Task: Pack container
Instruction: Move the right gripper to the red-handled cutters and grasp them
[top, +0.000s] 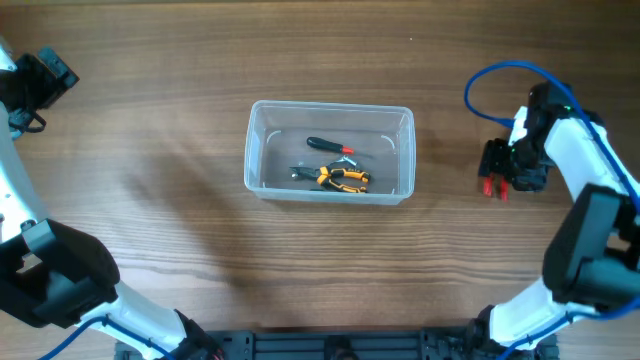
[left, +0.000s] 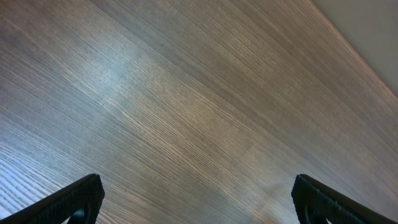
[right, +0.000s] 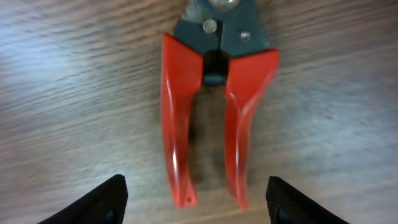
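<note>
The clear plastic container (top: 330, 152) sits mid-table. Inside it lie a yellow-and-black pliers (top: 343, 178) and a small black-and-red screwdriver (top: 331, 147). Red-handled pliers (right: 211, 106) lie on the table at the right, also showing in the overhead view (top: 493, 185). My right gripper (right: 198, 202) is open just above them, a finger on each side of the two red handles, not closed on them. My left gripper (left: 196, 199) is open and empty over bare wood at the far left; in the overhead view it sits by the left edge (top: 40, 80).
A blue cable (top: 500, 85) loops above the right arm. The wooden table (top: 150, 170) runs around the container. The arm bases stand along the front edge.
</note>
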